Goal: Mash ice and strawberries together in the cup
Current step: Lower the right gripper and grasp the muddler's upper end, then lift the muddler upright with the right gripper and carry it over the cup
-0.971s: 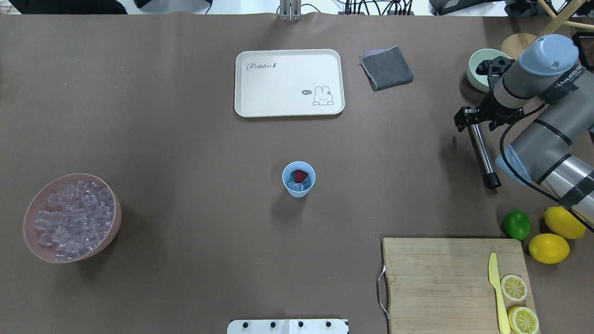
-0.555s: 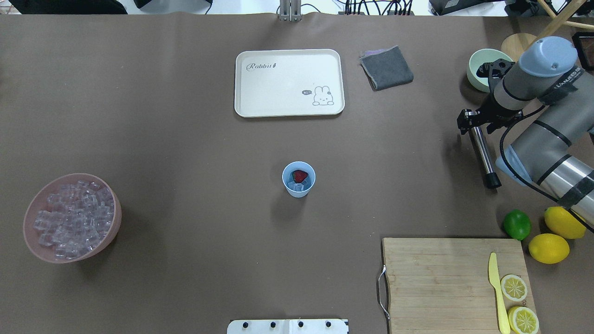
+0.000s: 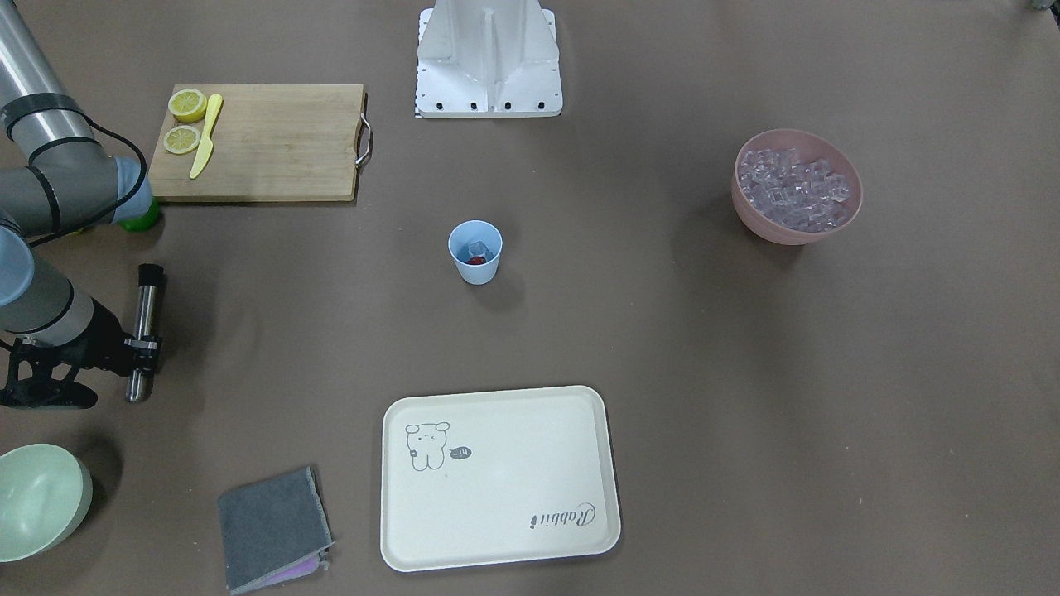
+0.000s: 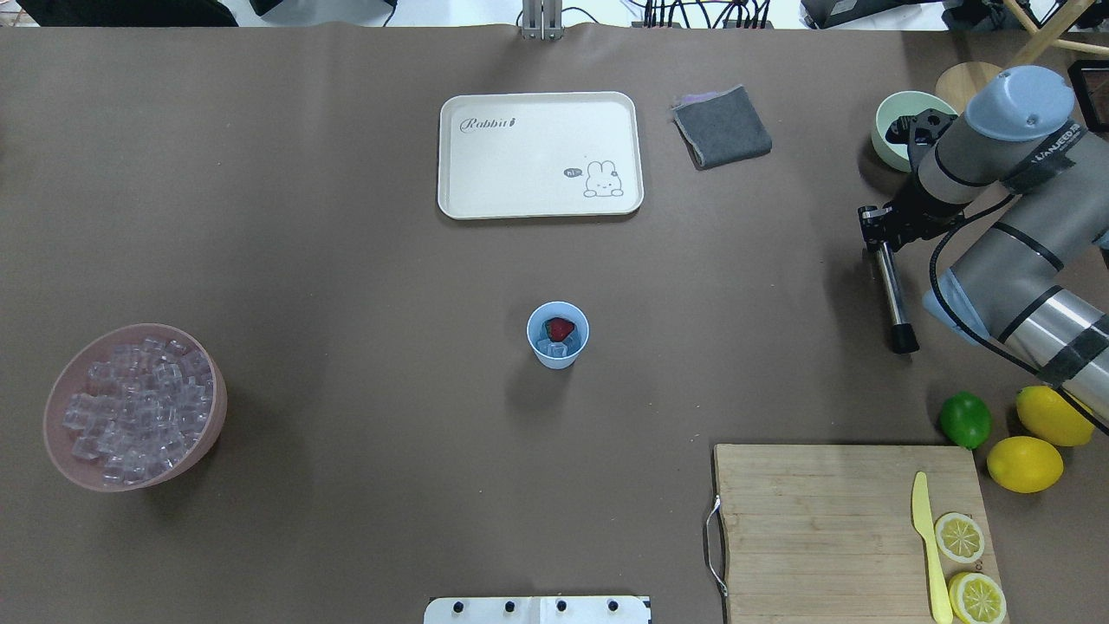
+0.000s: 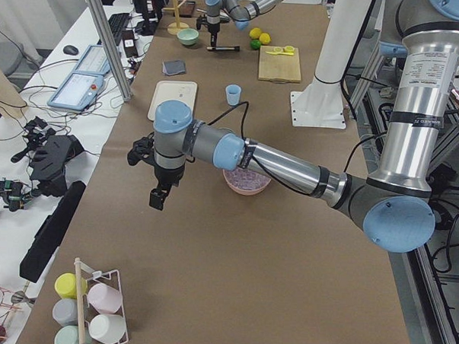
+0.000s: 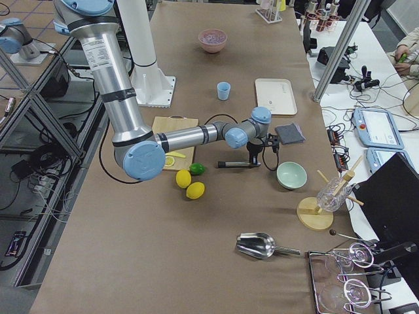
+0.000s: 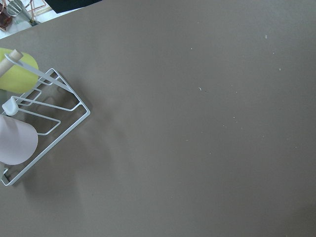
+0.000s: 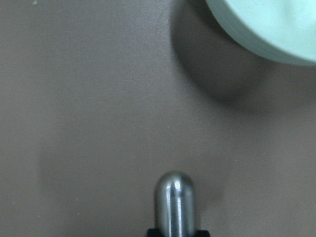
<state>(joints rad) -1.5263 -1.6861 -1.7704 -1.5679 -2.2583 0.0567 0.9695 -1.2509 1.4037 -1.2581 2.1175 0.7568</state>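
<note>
The light-blue cup [image 4: 557, 354] [image 3: 476, 271] stands mid-table with a red strawberry [image 4: 560, 328] [image 3: 475, 260] and some ice [image 4: 551, 347] [image 3: 477, 247] inside. More ice [image 4: 130, 407] fills the pink bowl [image 4: 219, 407] at the left. At the table's right, my right gripper [image 4: 875, 225] [image 3: 137, 352] is shut on one end of a steel muddler [image 4: 891, 290] [image 3: 146, 310] [image 8: 175, 202], lying on the table. My left gripper [image 5: 158, 195] hangs over bare table beyond the pink bowl; I cannot tell if it is open or shut.
A cream tray [image 4: 537, 156] and a grey cloth [image 4: 722, 126] lie at the far side. A pale green bowl [image 4: 888, 130] sits just beyond the right gripper. A cutting board [image 4: 823, 520] with knife and lemon halves, a lime [image 4: 964, 419] and lemons [image 4: 1024, 464] are near right.
My right gripper has sunk slightly and shut on the muddler; its black end has shifted a little toward the left. Cup and bowls are unmoved.
</note>
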